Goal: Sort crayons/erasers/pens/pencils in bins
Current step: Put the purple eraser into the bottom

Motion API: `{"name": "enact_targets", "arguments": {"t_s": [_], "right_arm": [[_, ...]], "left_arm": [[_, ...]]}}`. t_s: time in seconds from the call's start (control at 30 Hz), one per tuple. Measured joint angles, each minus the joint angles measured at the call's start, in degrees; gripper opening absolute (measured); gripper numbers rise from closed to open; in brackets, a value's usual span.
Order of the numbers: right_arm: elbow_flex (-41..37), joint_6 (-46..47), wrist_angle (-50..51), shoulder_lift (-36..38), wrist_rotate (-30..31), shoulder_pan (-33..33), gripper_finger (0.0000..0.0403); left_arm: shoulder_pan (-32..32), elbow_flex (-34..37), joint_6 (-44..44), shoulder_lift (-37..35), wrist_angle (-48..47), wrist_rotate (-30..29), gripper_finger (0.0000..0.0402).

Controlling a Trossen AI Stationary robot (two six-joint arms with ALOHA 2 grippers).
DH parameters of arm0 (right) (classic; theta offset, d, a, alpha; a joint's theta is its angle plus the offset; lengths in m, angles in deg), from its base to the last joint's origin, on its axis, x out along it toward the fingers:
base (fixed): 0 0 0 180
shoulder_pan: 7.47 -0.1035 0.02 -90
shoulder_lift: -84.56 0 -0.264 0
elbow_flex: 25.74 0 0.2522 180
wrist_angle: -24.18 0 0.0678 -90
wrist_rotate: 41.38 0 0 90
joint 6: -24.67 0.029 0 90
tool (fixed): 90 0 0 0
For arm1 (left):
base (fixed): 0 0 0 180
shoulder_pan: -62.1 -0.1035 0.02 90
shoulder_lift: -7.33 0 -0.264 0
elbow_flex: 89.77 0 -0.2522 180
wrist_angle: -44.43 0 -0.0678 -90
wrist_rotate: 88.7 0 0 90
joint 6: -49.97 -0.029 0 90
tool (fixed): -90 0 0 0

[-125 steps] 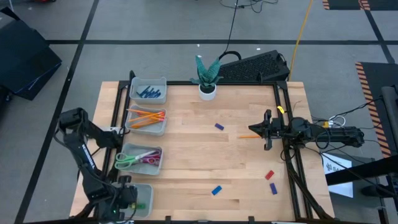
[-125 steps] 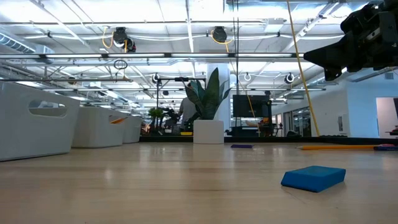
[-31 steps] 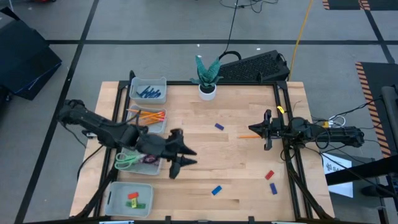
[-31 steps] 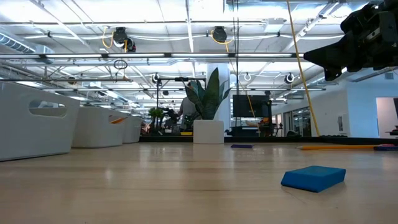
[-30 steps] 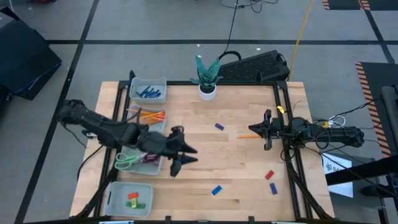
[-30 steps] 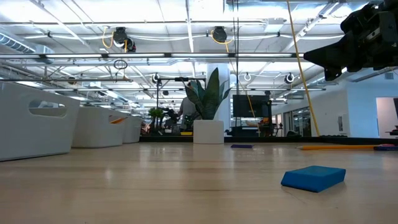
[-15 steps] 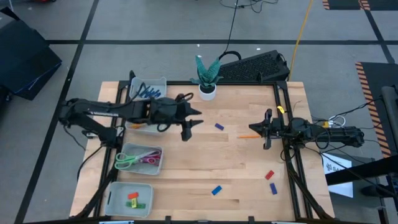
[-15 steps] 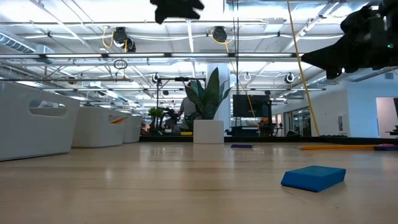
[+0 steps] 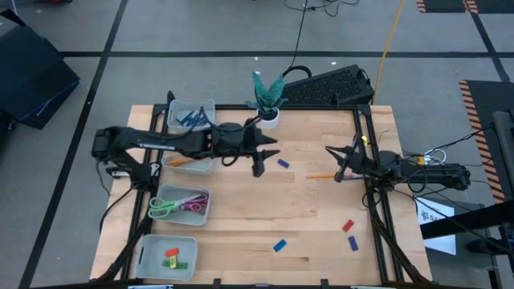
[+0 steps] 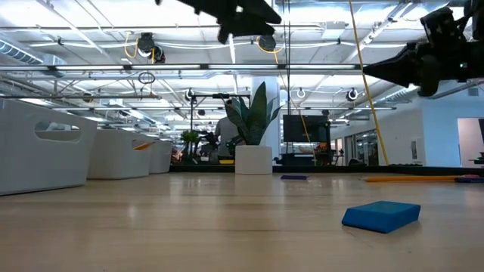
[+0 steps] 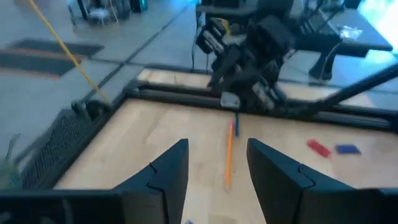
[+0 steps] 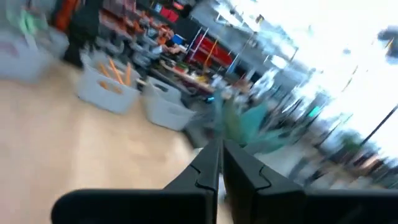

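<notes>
4 bins [image 9: 161, 193] down the tabletop's [image 9: 305, 217] left edge: pens [image 9: 191, 120] in the far one, pencils [image 9: 178, 160] in the next and partly under the left arm, scissors [image 9: 173, 205] in the 3rd, erasers [image 9: 172, 258] in the nearest.

Left claw [image 9: 267, 156] out over the middle, released and empty, just beside a small purple-blue block [image 9: 282, 163] and aimed at the loose orange pencil [image 11: 229, 152]. Probably back left towards the bins next, not yet a pick of 1 of these 2.

- For the pencil: come down across the shaft near its middle, pads either side, then close gently so as not to roll it.
- For the block: drop low and pinch its short sides.

Right claw [image 12: 219, 158] clenched, nothing seen between its fingers, near the pencil's far end. Likely the main obstacle, so keep the left wrist clear of it.

White plant pot [image 9: 268, 118] close behind the left claw; mind the leaves on the way back.

Left for later: a blue eraser [image 9: 279, 246] near the front, and a red one [image 9: 348, 226] and a blue one [image 9: 352, 242] towards the right.
</notes>
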Motion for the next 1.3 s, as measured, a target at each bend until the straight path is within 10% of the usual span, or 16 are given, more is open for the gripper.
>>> {"name": "enact_targets", "arguments": {"t_s": [0.4,0.6,0.9,1.13,1.3], "right_arm": [[-0.01,-46.47,-7.6,-0.71,1.05,0.27,0.0013],[0.24,-61.26,-11.53,-0.8,-13.8,0.27,0.0013],[0.61,-29.07,-28.75,-1.99,-27.73,0.35,0.0013],[0.61,-35.23,-39.77,-2.83,-38.42,0.34,0.0013],[1.69,-20.91,-35.42,-4.5,-21.83,0.34,0.0013]], "left_arm": [[-2.08,0.02,7.96,3.91,11.85,-1.54,0.0163],[-2.01,0.04,8.64,2.26,10.22,-0.12,0.0163],[-1.89,-0.03,14.16,-9.81,-2.86,-0.12,0.0163],[0.34,-0.03,16.49,-21.35,-19.84,1.01,0.0163],[4.36,-0.05,17.47,-26.82,-31.65,-1.7,0.0163]]}}
